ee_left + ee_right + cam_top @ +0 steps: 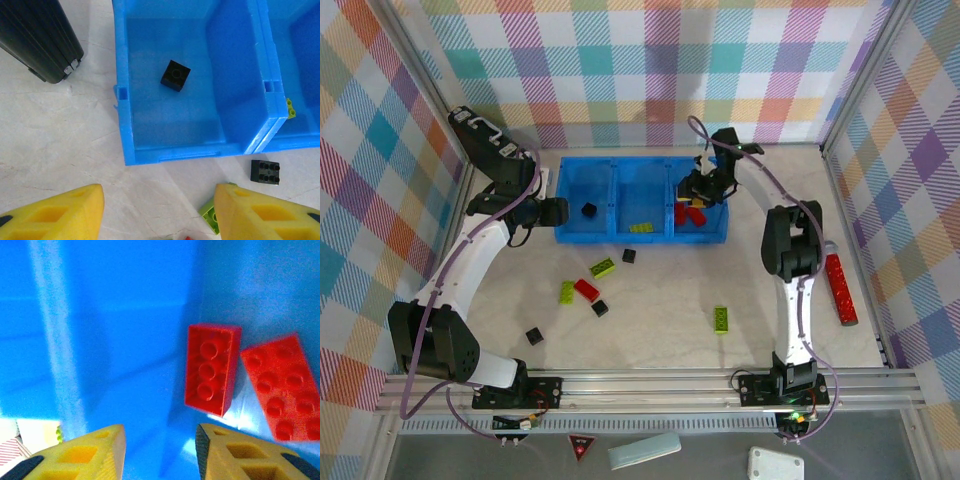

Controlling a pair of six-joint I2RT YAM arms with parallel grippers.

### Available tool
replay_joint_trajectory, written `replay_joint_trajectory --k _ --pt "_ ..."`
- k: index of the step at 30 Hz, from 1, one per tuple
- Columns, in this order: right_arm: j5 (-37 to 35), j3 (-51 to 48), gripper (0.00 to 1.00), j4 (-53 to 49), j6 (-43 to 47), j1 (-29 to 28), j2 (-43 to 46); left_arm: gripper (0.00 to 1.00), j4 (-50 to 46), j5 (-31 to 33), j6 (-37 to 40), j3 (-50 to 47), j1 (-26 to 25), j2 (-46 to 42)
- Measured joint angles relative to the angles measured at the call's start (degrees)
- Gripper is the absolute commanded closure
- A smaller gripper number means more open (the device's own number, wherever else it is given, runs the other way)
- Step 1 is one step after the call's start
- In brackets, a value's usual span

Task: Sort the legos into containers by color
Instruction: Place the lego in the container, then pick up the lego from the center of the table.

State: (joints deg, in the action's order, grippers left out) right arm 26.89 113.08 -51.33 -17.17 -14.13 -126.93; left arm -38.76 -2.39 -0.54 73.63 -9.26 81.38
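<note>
Bricks (pixel 209 370), 2 red rectangular plastic ones, lie in the right compartment of the bright blue plastic tray (pixel 582 238), below the spread, empty right gripper (pixel 160 440); left gripper (pixel 159 205) spread too. Likely light, rigid, slick: pinch flat long sides.

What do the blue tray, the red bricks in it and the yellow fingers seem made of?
Blue tray: probably moulded plastic, with smooth, slightly shiny walls.
Red bricks: hard plastic, glossy, with crisp moulded studs.
Yellow fingers: likely plastic, matte; fine ridges on one edge, so maybe printed.
</note>
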Motion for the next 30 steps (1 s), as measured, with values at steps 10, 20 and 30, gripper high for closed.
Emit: replay_joint_trajectory --k 10,20,30 --pt "-1.1 -14.7 0.56 2.5 -0.7 -0.9 13.6 0.4 -0.1 -0.3 -0.1 0.0 0.0 0.0" --pt "-2.1 -26.0 0.57 5.1 -1.9 -3.6 23.2 0.41 -3.5 -1.6 -3.1 3.0 -0.3 2.0" --pt "-3.1 -31.5 0.56 5.9 -1.8 -4.5 29.5 0.41 -8.2 0.8 -13.3 1.9 -2.8 1.4"
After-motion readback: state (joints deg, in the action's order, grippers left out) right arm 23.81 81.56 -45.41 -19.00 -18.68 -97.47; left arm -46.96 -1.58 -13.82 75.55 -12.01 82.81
